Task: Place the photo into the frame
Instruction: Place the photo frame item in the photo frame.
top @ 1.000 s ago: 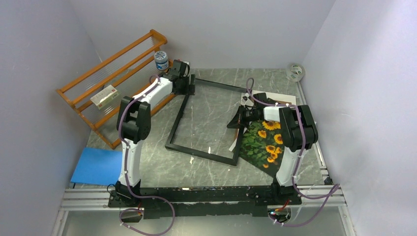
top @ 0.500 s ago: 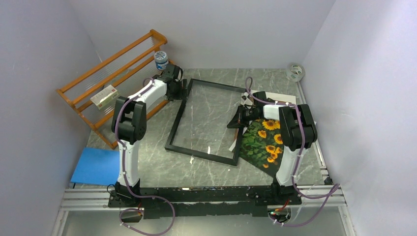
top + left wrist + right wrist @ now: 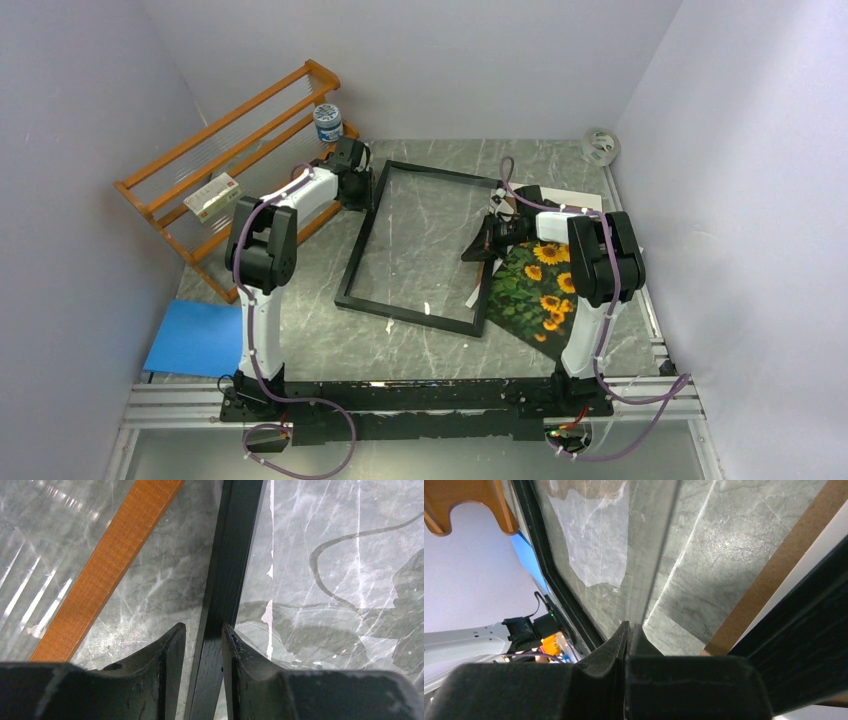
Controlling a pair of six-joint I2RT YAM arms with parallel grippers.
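On the grey marble table (image 3: 320, 335) the frame (image 3: 410, 313) lay flat, centre of scene. Left gripper (image 3: 204, 630) sat at the frame's far-left rail with jaws part-way apart and straddling the black rail. A sliver of table showed beside one finger (image 3: 170, 652), so it was not clamped. Right gripper (image 3: 626, 626) was pinched tight on the edge of a thin clear pane (image 3: 594, 540) at the frame's right side.

The photo (image 3: 530, 295) lay face up outside the frame, just right of its right rail and partly hidden under the right arm (image 3: 592, 260). A brown cardboard board (image 3: 774, 565) showed beside the pane.

Clutter:
- orange wooden rack (image 3: 175, 160) along the left wall, close to the left gripper
- small tin (image 3: 327, 122) at the rack's far end
- blue sheet (image 3: 195, 337) near left
- tape roll (image 3: 600, 147) in the far right corner
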